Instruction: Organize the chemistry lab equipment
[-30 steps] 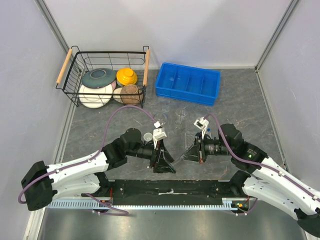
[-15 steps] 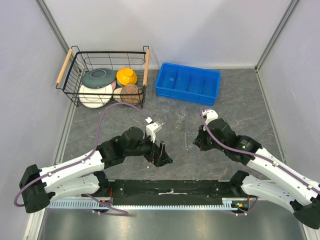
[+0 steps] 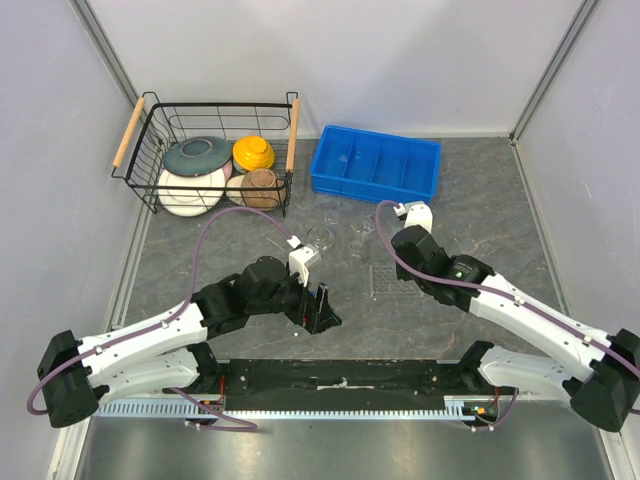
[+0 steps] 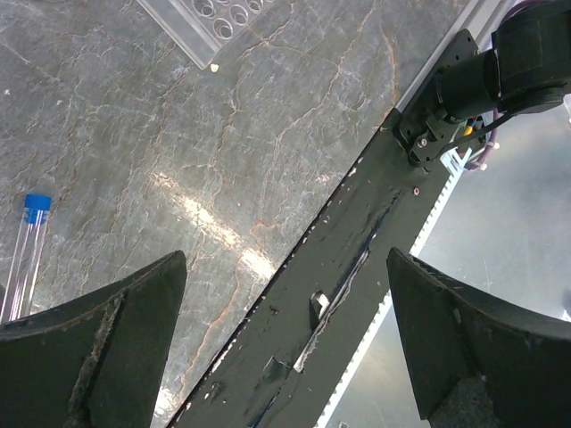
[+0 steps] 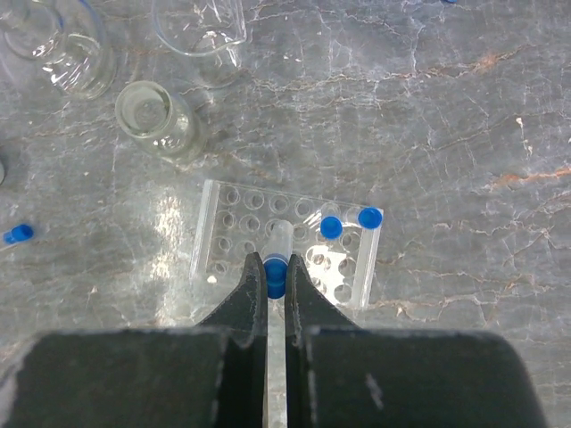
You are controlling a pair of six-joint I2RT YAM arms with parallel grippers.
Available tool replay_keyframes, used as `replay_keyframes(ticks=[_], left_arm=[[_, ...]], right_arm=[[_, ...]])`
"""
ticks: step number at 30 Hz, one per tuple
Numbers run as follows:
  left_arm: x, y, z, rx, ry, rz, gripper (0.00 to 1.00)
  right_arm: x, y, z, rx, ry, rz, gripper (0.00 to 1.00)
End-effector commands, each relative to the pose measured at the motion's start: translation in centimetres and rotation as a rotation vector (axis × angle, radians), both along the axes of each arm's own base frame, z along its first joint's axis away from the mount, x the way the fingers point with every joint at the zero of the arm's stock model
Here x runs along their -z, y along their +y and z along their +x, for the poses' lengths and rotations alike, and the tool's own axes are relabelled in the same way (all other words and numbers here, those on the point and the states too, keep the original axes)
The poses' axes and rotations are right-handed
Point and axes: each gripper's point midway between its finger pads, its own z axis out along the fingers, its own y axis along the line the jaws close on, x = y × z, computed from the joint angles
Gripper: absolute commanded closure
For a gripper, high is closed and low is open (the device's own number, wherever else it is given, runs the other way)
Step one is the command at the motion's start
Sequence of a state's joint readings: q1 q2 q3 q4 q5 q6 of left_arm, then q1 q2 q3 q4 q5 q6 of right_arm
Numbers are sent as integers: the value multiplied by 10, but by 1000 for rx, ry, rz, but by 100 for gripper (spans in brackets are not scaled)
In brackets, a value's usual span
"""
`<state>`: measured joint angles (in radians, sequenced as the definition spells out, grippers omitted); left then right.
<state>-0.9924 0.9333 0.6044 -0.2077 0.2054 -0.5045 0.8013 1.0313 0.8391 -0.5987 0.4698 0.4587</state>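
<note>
**Racking under way, partly done**

Two capped tubes [image 5: 331,226] sit in the rack [image 5: 219,254]. The right fingers [image 5: 239,308] pinch a third tube [image 5: 277,254] just above the rack's middle holes. The left fingers [image 4: 107,339] are spread wide and empty, with one loose tube [image 4: 27,254] lying on the desk [image 4: 268,134] near them. The beakers [image 5: 198,27] are unsorted.

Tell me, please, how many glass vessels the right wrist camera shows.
3: a flask at top left, partly cut off; a beaker at top centre; a small flask just above the left end of the rack. Others may sit out of frame.
</note>
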Motion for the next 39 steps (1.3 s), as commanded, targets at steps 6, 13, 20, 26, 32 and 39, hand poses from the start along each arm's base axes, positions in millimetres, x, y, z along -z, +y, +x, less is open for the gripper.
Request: replay_keyframes(ticks=[6, 13, 20, 26, 32, 39], left_arm=[[-7, 2, 5, -26, -25, -19, 1], [-6, 2, 5, -25, -25, -14, 1], [-4, 1, 5, -25, -23, -8, 1], [-3, 1, 6, -26, -22, -5, 2], [-3, 2, 6, -28, -20, -5, 2], [-2, 1, 6, -29, -18, -4, 2]], right_arm=[[-8, 4, 37, 66, -84, -19, 100], [6, -4, 47, 84, -57, -16, 100], [14, -3, 47, 75, -36, -12, 100], [25, -4, 44, 74, -9, -23, 100], [30, -8, 40, 84, 1, -26, 100], [34, -10, 34, 81, 18, -20, 100]])
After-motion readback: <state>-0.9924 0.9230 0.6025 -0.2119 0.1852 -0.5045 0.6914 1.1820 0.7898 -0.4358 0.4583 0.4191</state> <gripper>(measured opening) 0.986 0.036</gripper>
